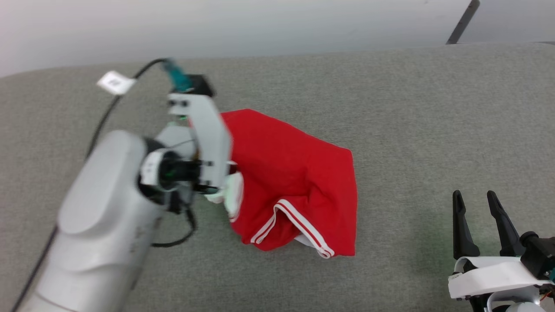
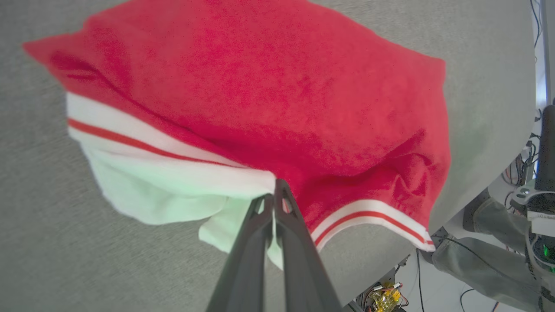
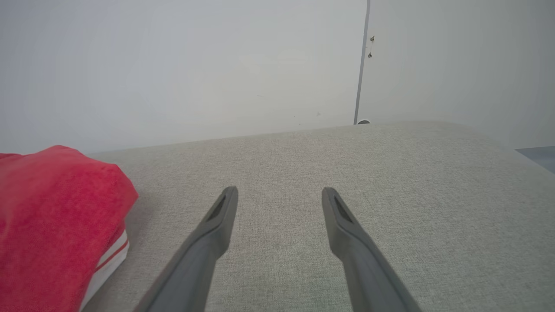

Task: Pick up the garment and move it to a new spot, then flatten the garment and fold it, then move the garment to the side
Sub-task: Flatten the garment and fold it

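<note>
left arm reaches in from 7 o'clock, wrist bent down; left gripper is pinched tight on a white sleeve edge of the garment. the garment lies bunched on the grey surface, at 10 o'clock from the right gripper, which is spread wide and empty.
</note>
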Tool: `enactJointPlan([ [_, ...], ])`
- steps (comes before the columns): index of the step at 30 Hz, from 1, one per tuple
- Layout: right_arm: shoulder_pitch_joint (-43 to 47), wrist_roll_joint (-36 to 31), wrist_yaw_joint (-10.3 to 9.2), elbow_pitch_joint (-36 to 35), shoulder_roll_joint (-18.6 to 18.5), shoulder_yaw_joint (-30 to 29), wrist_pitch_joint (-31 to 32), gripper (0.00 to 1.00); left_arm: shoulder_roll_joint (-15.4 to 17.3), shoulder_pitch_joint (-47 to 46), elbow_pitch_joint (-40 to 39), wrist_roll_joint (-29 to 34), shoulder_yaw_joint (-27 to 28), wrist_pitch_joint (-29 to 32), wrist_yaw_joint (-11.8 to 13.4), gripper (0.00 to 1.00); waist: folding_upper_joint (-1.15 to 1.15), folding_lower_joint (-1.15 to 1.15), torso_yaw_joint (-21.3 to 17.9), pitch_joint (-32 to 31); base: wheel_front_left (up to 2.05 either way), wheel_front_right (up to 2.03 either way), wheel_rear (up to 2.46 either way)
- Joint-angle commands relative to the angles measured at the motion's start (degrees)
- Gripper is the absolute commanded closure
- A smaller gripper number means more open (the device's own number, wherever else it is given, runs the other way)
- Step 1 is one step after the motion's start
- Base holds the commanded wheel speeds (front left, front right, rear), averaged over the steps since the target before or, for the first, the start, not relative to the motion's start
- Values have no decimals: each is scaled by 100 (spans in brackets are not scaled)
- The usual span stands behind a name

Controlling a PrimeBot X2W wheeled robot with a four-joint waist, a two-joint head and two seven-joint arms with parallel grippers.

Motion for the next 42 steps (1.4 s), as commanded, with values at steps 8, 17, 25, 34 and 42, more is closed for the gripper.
enactJointPlan([
  [8,-133,189,2,34,16,50,-30,0,-609,-259,-192,-145,-358,156,-148,100,0,0,-272,99,0,0,0],
  [17,-251,438,2,102,17,144,-30,0,-794,-102,418,132,-771,-185,-448,83,0,0,-511,261,0,0,0],
  [25,-192,417,2,140,18,112,-30,0,-758,-258,493,129,-816,-293,-659,0,0,0,-424,132,0,0,0],
  [34,-55,329,2,116,17,85,-31,0,-527,-352,5,185,-763,-302,-676,0,0,0,-232,-114,0,0,0],
  [42,1,337,2,69,16,131,-31,0,-284,-337,107,415,-679,-713,-667,0,0,0,-240,-134,0,0,0],
])
